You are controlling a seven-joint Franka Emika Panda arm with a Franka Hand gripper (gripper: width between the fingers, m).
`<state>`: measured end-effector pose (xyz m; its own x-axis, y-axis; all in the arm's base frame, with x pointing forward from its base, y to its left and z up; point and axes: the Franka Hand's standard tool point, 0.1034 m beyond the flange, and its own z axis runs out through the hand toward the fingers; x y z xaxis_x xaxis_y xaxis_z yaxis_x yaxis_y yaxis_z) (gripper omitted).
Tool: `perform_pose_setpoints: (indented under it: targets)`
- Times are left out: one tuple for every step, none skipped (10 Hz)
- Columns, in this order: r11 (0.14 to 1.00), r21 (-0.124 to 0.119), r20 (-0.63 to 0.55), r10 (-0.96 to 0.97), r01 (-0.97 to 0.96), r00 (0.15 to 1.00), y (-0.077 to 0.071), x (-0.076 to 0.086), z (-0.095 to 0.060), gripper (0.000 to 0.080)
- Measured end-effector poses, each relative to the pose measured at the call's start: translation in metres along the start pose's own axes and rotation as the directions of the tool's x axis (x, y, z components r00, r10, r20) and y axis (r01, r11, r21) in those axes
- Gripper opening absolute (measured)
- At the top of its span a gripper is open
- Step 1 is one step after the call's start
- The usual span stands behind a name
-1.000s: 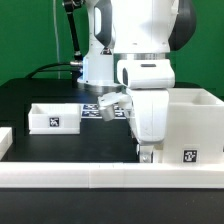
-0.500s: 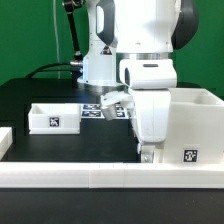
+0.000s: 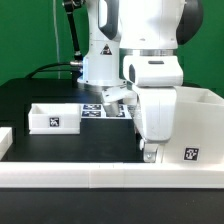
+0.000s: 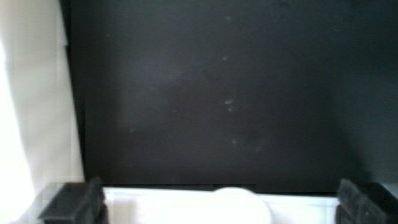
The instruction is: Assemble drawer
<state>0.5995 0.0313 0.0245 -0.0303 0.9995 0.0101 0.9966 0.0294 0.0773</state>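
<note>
A large white open box with a marker tag on its front stands at the exterior view's right. A smaller white drawer tray, also tagged, lies at the left on the black table. My gripper hangs low against the big box's left front corner. In the wrist view the gripper is open, its two black fingertips far apart. A white part with a rounded bump fills the gap between them. Whether the fingertips touch it cannot be told.
The marker board lies behind the tray near the arm's base. A long white rail runs along the front of the table, and a white block sits at the left edge. A white strip borders the black table in the wrist view.
The arm and gripper have shifted slightly toward the exterior view's right, closer over the big box. The jaws stay wide apart, and the big box has tipped up slightly, but the tray has not moved.
</note>
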Motion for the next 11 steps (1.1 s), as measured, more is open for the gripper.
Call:
perform_pose_setpoints:
  targets:
    - [1.0, -0.014, 0.001, 0.015, -0.015, 1.0, 0.001, -0.007, 0.0, 0.0649]
    - [0.999, -0.027, 0.007, 0.034, -0.034, 0.999, 0.004, -0.021, -0.003, 0.0649]
    - [0.998, -0.034, 0.011, 0.053, -0.052, 0.999, 0.005, -0.035, -0.005, 0.0649]
    - [0.997, -0.039, 0.013, 0.074, -0.073, 0.997, 0.005, -0.048, -0.007, 0.0649]
    - [0.994, -0.064, 0.011, 0.095, -0.094, 0.995, 0.004, -0.057, -0.014, 0.0649]
    - [0.988, -0.096, 0.003, 0.12, -0.119, 0.993, -0.007, -0.064, -0.021, 0.0649]
    - [0.984, -0.111, 0.0, 0.141, -0.14, 0.99, -0.023, -0.069, -0.028, 0.0649]
    - [0.981, -0.118, -0.001, 0.153, -0.152, 0.988, -0.037, -0.075, -0.034, 0.0649]
    - [0.98, -0.117, 0.001, 0.164, -0.163, 0.986, -0.049, -0.08, -0.037, 0.0649]
    - [0.978, -0.114, 0.002, 0.176, -0.175, 0.984, -0.061, -0.086, -0.04, 0.0649]
    - [0.977, -0.116, 0.0, 0.18, -0.178, 0.984, -0.069, -0.09, -0.038, 0.0649]
